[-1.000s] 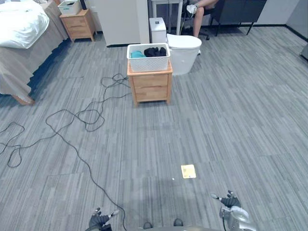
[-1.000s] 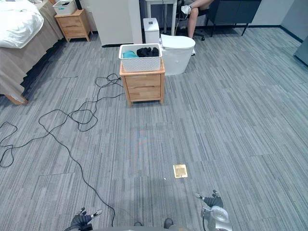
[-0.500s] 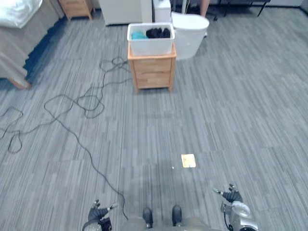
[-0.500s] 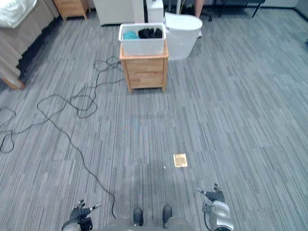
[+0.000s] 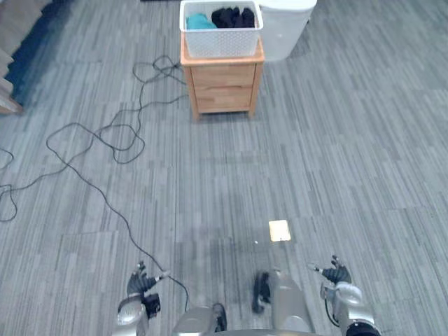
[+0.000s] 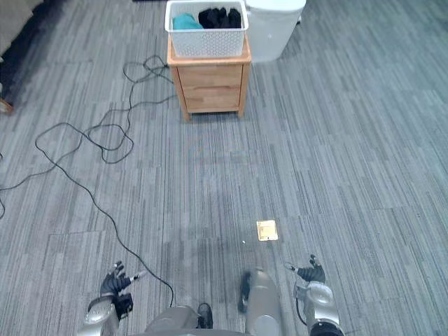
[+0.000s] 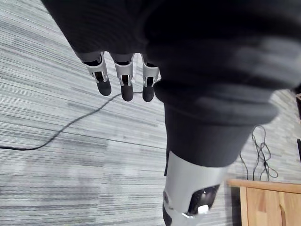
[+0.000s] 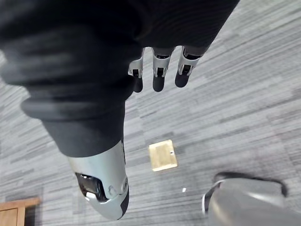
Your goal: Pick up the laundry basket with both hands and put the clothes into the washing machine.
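I see my left hand (image 5: 142, 281) and right hand (image 5: 334, 272) hanging low, fingers loosely spread, holding nothing; well ahead, the white laundry basket (image 5: 222, 40) of clothes (image 5: 234, 15) sits on a wooden nightstand (image 5: 222, 84); a toilet (image 5: 285, 29) stands just beside it.

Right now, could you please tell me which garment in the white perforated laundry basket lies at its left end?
The teal garment, bunched at the left end of the white perforated basket; the black clothes fill the middle and right.
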